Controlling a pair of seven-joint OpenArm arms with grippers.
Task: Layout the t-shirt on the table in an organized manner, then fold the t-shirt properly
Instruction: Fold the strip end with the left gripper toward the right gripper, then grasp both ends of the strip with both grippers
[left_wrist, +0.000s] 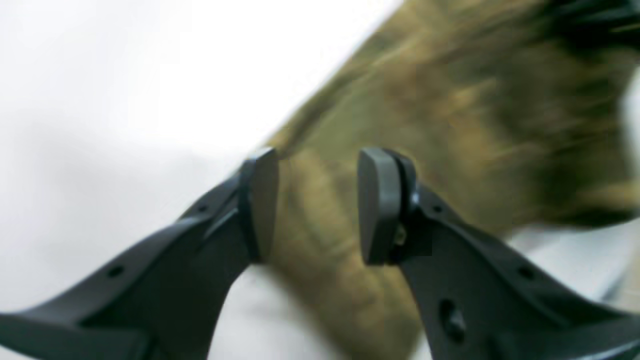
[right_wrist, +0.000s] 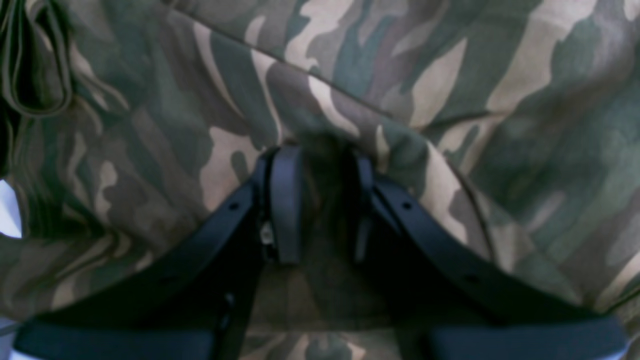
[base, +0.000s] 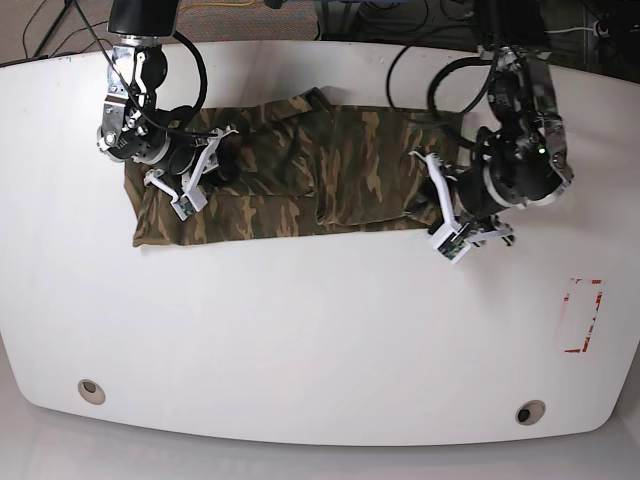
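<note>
Camouflage t-shirt (base: 300, 180) spread on white table (base: 320, 330), left gripper (left_wrist: 317, 205) jaws apart over its edge, right gripper (right_wrist: 320, 205) part open above the cloth

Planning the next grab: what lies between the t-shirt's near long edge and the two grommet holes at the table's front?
Nothing. In the base view the table is bare from the t-shirt hem to both grommet holes.
</note>
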